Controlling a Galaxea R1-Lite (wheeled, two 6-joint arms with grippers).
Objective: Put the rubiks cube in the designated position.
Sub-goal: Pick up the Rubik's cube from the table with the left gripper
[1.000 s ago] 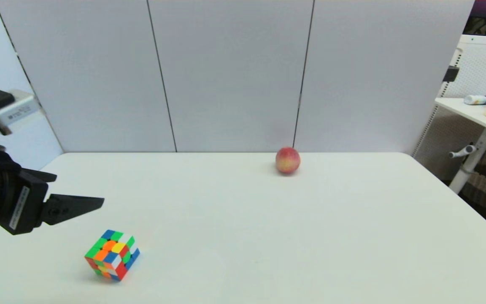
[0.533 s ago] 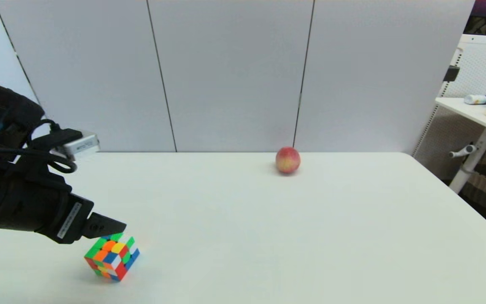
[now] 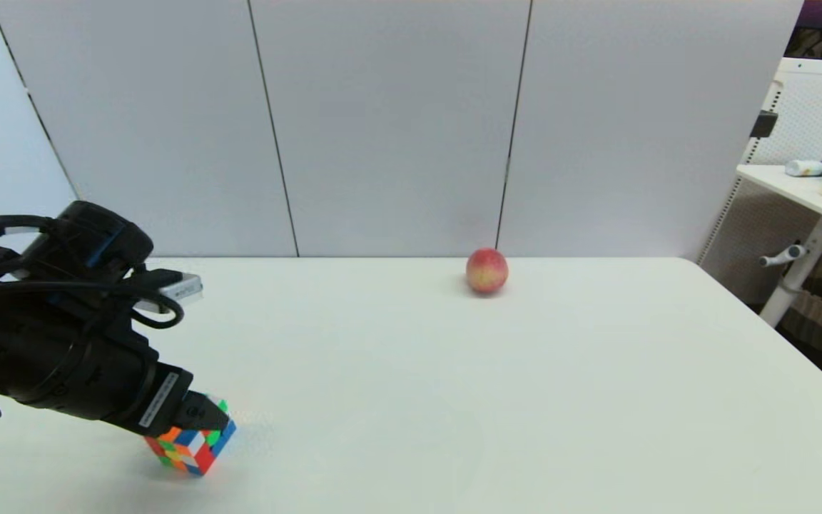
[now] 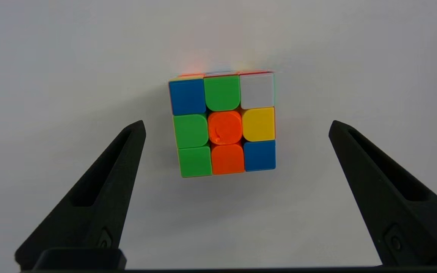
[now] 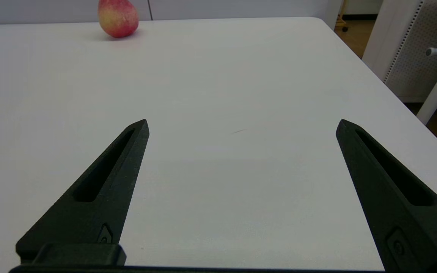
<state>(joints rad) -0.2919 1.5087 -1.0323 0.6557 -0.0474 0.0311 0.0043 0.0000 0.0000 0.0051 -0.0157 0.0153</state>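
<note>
Hovering directly over the rubiks cube (image 4: pixel 223 123), left hand (image 4: pixel 237 127) has both fingers spread wide, one on each side of the cube, neither touching it. Nothing gripped yet.

Cube sits flat on the desk (image 3: pixel 454 371), near its front-left corner as the robot faces it. In the head view the left hand (image 3: pixel 200 414) covers the cube's (image 3: pixel 193 446) top; only the lower tiles show.

Peach (image 3: pixel 486 270) is well apart from the cube, far back and to the right, by the wall panels. Not a collision concern.

Right hand (image 5: pixel 241 125) is off to the right of the cube, fingers also spread, holding nothing, over bare desk. Looks parked.

Risks as I see them:
- From the wrist view the cube looks slightly closer to one finger than the other. If it closes like that, one finger lands first and shoves or spins the cube.
- Tiles are smooth, rounded plastic. A pinch too high on the cube could let it squirt out or twist a layer.
- Descending too far drives the fingertips into the desk.
- Target spot has no marking I can see, so a placement error would be hard to judge.
</note>
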